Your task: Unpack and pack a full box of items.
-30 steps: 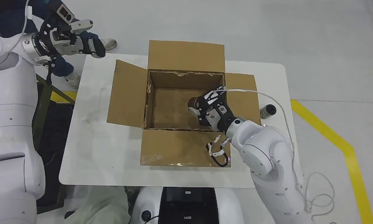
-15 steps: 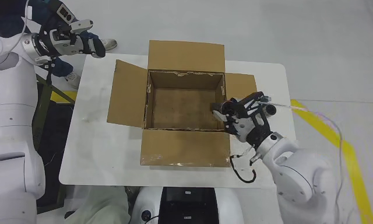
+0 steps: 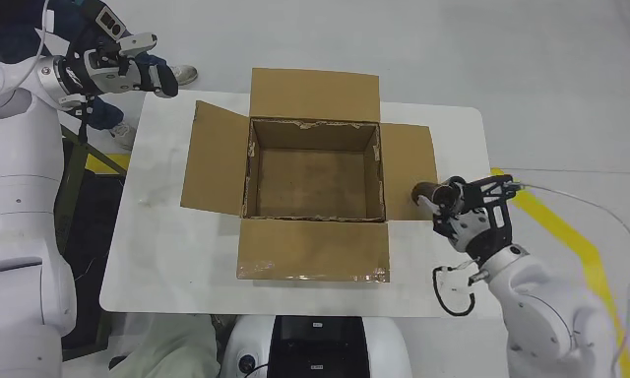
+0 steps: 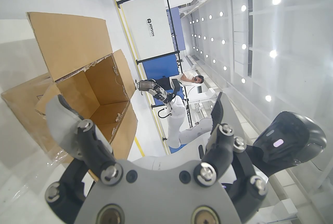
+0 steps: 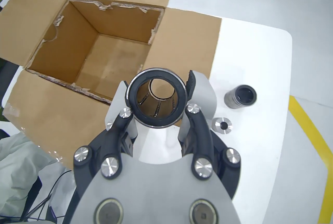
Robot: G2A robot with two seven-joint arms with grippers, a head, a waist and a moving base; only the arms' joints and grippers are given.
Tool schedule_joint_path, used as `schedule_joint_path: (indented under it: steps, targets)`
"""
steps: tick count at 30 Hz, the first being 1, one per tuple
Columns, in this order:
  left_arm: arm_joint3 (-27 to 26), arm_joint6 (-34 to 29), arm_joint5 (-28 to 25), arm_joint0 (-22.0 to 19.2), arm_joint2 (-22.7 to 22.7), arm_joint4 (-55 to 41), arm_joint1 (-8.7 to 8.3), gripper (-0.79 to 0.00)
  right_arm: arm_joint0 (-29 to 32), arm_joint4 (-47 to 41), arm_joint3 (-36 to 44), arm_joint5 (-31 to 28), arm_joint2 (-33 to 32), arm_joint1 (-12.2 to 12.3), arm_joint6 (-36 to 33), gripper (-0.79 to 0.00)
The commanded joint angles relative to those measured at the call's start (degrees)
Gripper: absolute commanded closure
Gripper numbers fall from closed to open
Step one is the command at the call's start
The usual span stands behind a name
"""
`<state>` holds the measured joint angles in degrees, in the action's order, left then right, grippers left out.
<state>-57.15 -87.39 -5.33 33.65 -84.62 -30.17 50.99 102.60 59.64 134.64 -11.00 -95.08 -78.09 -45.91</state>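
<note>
Steel sleeve bearing [image 5: 157, 100], black-ringed, bore facing my wrist: pinched between the fingers of my right pincer [image 5: 157, 84]. Just past the fingertips: the cardboard box [image 5: 78, 35], flaps open. Beside the pincer on the white table [image 5: 260, 58], on the side away from the box: a second bearing [image 5: 240, 96] and a small metal collar [image 5: 222, 125], near each other, not touching. My left pincer [image 4: 138, 105]: spread, holding nothing, well apart, beyond the box.

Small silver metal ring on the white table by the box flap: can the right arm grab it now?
Probably not yet. The right hand is shut on a black-rimmed hollow metal cylinder. The small silver metal ring lies close by, uncovered, so the way looks free once the hand is emptied.
</note>
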Motion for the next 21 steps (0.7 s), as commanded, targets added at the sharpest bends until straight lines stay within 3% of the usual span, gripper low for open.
schedule_joint_path:
  steps: [1, 11, 21]
  targets:
    - [0.0, 0.0, 0.0, 0.0, 0.0, 0.0, 0.0, -0.785, 1.63, -0.77, 0.0, 0.4, -2.16, 0.13, 0.91, 0.0]
    - [0.0, 0.0, 0.0, 0.0, 0.0, 0.0, 0.0, -0.785, 7.46, -3.57, -0.52, 4.42, -8.7, 0.48, 1.62, 0.0]
    - [0.0, 0.0, 0.0, 0.0, 0.0, 0.0, 0.0, -0.785, 8.12, -4.78, -6.03, 5.35, -6.38, 0.76, 1.81, 0.0]
